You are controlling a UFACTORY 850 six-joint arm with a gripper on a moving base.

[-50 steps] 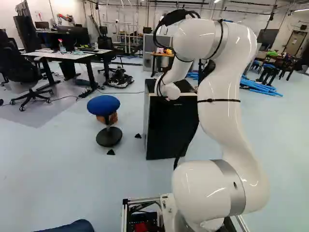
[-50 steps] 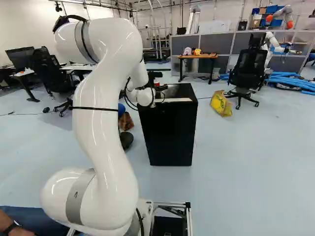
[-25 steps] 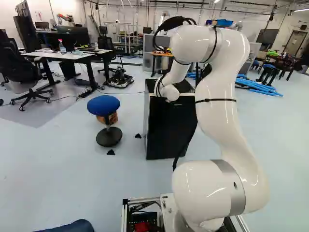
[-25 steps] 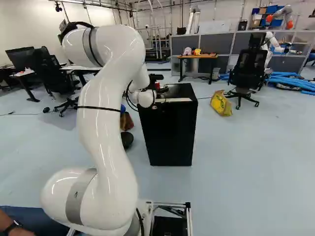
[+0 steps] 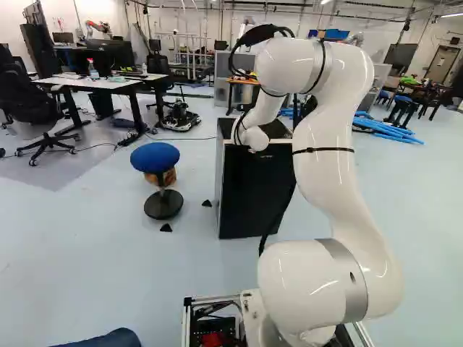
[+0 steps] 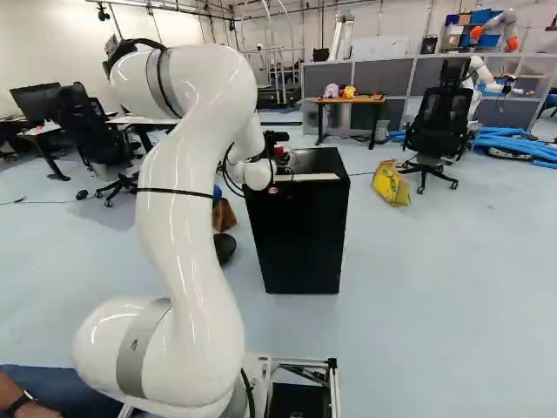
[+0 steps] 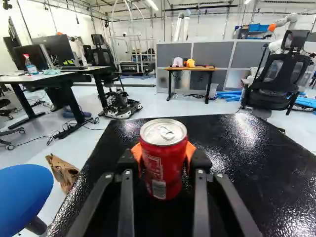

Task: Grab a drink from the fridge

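Fingers (image 6: 283,157) grip an upright red can (image 7: 164,160), contents hidden, over the black fridge (image 6: 300,235).

- Wall (image 7: 57,19), white
- Floor (image 6: 452,305), pale blue
- Strip light (image 7: 152,4), overhead
- Partition (image 7: 212,53), grey-panelled
- Wooden table (image 7: 203,68); pink toy (image 7: 177,62) and yellow toy (image 7: 190,63) nearer one end edge
- Desk (image 5: 108,84), white-topped
- Stool (image 5: 155,157), blue-seated
- Office chair (image 6: 437,122), black
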